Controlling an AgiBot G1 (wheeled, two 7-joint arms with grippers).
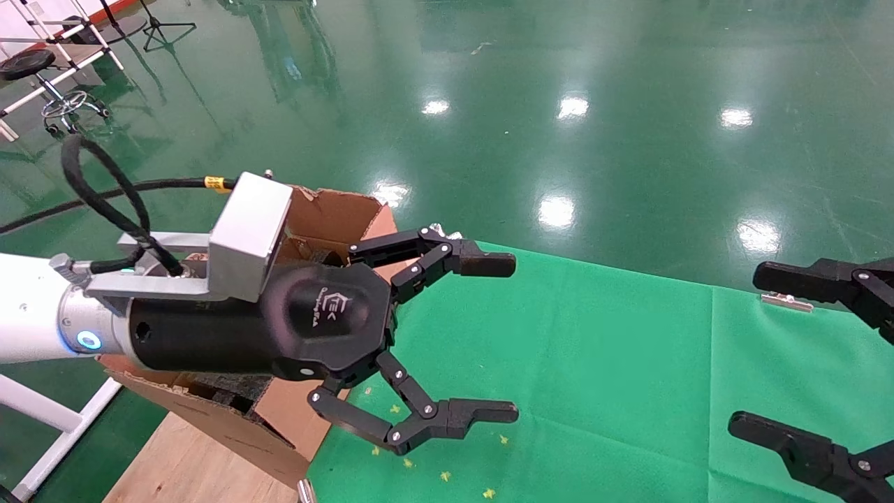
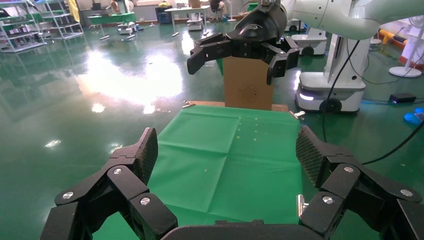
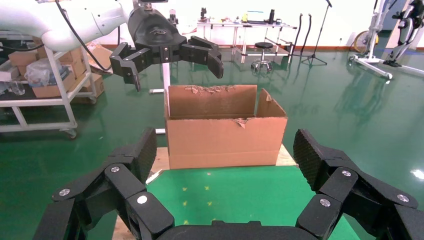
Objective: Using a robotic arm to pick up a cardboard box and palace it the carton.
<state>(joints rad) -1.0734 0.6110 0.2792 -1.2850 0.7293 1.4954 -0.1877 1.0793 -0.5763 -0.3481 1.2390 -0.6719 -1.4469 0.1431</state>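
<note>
Left gripper (image 1: 454,342) hangs wide open and empty beside the carton (image 3: 225,132); right gripper (image 1: 803,356) waits open opposite. No small cardboard box shows anywhere, so any grasp risks closing on air.

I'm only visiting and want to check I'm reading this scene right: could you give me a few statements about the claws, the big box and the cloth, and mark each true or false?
1. The left claw is wide open and holds nothing. True.
2. The small taped cardboard box sits on the green cloth. False: no small box shows in any view; the cloth carries only tiny yellow specks.
3. The carton stands with its flaps up. True.
4. The right claw is clamped shut. False: it is open and empty, at the cloth's right side.
5. The left claw is by the carton. True: its body hangs over the carton, fingers over the cloth.
</note>
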